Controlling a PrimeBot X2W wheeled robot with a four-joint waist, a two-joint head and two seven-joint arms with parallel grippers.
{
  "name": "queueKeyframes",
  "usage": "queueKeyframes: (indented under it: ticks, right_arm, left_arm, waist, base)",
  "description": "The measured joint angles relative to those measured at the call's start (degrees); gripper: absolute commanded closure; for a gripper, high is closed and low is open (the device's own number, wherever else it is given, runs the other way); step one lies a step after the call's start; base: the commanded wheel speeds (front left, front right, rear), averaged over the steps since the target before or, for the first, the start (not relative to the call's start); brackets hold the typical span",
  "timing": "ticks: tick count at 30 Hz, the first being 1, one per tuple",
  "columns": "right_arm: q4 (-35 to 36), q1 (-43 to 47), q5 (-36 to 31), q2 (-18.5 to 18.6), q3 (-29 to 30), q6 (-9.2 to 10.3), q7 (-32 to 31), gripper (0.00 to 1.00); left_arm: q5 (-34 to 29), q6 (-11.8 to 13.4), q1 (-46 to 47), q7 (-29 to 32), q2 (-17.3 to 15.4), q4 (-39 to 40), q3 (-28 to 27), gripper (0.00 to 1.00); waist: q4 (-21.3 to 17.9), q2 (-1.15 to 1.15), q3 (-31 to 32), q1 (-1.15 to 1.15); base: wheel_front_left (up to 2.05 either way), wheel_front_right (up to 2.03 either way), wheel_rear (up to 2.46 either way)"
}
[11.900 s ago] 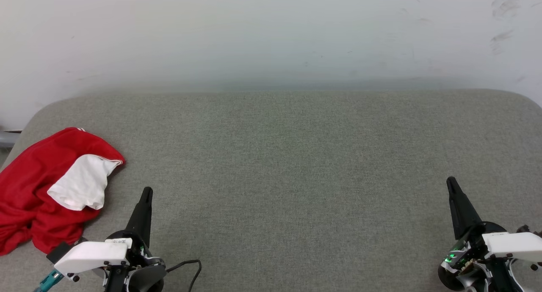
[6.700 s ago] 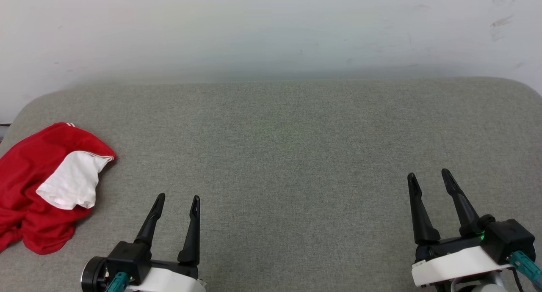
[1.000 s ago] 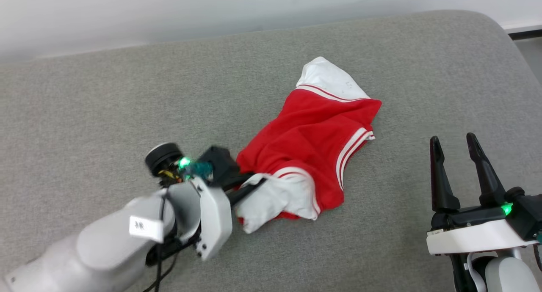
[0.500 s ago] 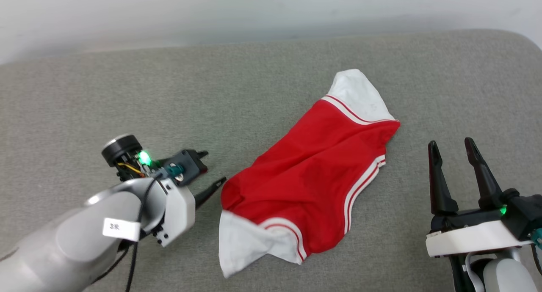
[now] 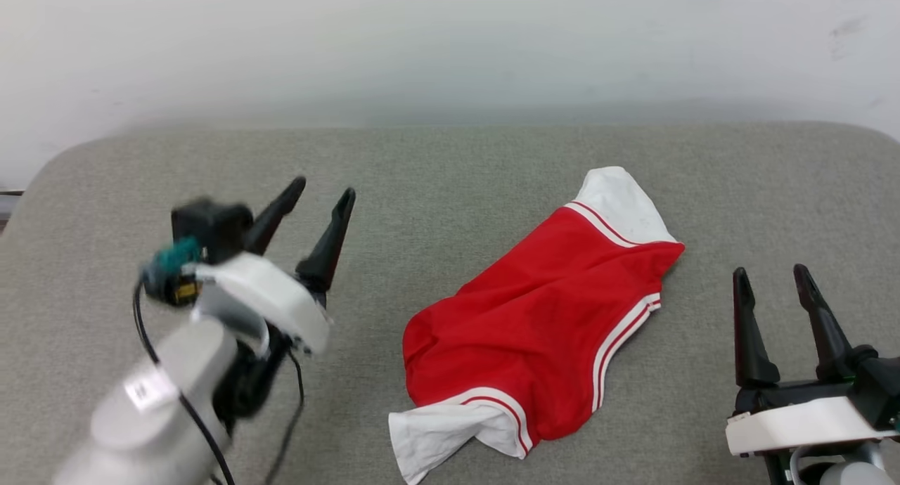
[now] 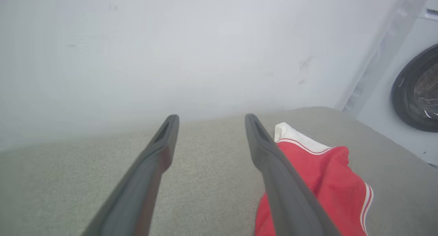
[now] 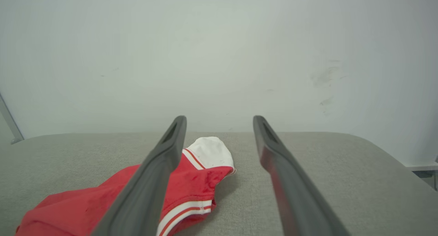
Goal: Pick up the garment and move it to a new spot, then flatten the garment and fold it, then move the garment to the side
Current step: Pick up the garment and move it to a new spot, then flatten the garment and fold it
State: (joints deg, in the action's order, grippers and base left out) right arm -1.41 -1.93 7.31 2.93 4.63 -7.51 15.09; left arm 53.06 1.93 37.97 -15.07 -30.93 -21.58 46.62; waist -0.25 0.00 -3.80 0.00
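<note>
Garment lies loose and rumpled on the grey cushion, right of centre, running at a slant from near edge toward the wall. Red body uppermost; one white sleeve at the far end, another white sleeve bunched at the near end; red-and-white striped trim along its right-hand edge. Left gripper sits to the garment's left, apart from it, a bit blurred in head view; fingers spread wide, nothing between them. Left wrist view confirms: gap between its fingers shows bare cushion, garment off beside the right-hand finger. Right gripper at lower right, near the garment's right edge but not touching; fingers parted, holding nothing. Right wrist view looks past its fingers to the far white sleeve. Washing machine beyond the cushion's end in left wrist view.
</note>
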Motion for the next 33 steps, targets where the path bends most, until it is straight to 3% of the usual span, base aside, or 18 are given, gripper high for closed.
queueKeyframes:
  ticks: [5,8,12,18,22,33]
  right_arm:
    - [0.4,1.3,-0.8,0.0,0.3,0.01,0.0,0.0]
    - [0.5,2.0,-0.9,0.0,0.0,0.01,0.0,0.0]
    - [0.3,2.9,-0.8,0.0,-0.2,0.01,0.0,0.0]
    - [-0.2,3.8,-0.6,0.0,-1.1,0.0,0.0,0.0]
    - [-0.4,4.0,-0.2,0.0,-1.4,0.0,0.0,0.0]
    - [-0.4,3.9,-0.2,0.0,-2.3,0.0,0.0,0.0]
  left_arm:
    - [-6.8,3.8,-15.8,0.0,5.2,9.3,-13.1,0.0]
    - [-11.7,4.2,-23.0,0.0,9.7,13.8,-20.5,0.0]
    - [-18.9,2.1,-31.1,0.0,14.8,17.0,-27.0,0.0]
    - [-30.5,-2.3,-36.9,0.0,20.4,19.0,-32.3,0.0]
    - [-34.9,-4.8,-39.0,0.0,23.6,18.8,-35.2,0.0]
    - [-39.3,-8.5,-39.1,0.0,26.9,18.2,-39.8,0.0]
  waist:
    - [1.0,0.0,1.1,0.0]
    - [1.3,0.0,1.7,0.0]
    - [1.7,0.0,2.4,0.0]
    - [2.0,0.0,2.9,0.0]
    - [2.0,0.0,2.9,0.0]
    - [1.9,0.0,1.8,0.0]
  base:
    - [0.0,0.0,0.0]
    - [0.0,0.0,0.0]
    - [0.0,0.0,0.0]
    - [0.0,0.0,0.0]
    - [0.0,0.0,0.0]
    - [0.0,0.0,0.0]
